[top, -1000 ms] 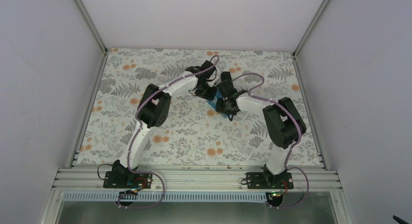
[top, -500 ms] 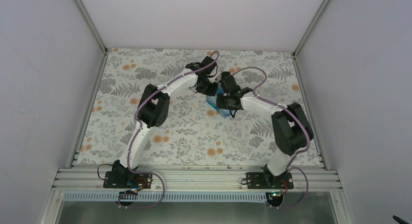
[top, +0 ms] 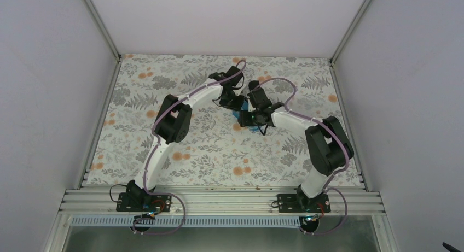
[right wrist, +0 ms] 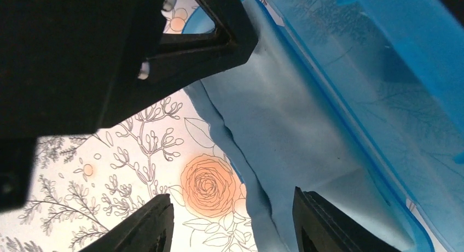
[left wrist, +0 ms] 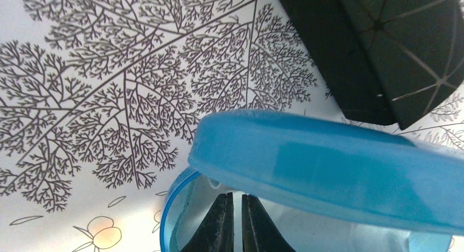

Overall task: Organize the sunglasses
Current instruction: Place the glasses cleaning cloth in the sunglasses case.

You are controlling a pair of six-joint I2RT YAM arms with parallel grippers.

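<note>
The sunglasses are hidden in every view. A glossy blue case (top: 251, 127) lies mid-table between both arms, and its raised lid (left wrist: 328, 170) fills the left wrist view. My left gripper (left wrist: 236, 197) is shut, its tips just inside the lower shell's rim (left wrist: 169, 208) under the lid edge; I cannot tell if anything thin is pinched. My right gripper (right wrist: 232, 216) is open with nothing between its fingers. It hovers where a light blue cloth (right wrist: 284, 132) spills from the case (right wrist: 394, 71) onto the table. From above, the left gripper (top: 236, 101) and right gripper (top: 246, 119) nearly touch.
The table carries a floral printed cover (top: 180, 137) and has white walls on three sides. An aluminium rail (top: 219, 200) runs along the near edge. The right arm's black wrist (left wrist: 383, 44) sits close above the lid, and the left arm's black body (right wrist: 98, 50) crowds the right wrist view.
My right gripper has gone from shut to open and has shifted a little left over the case. The left arm has barely moved and stays shut.
</note>
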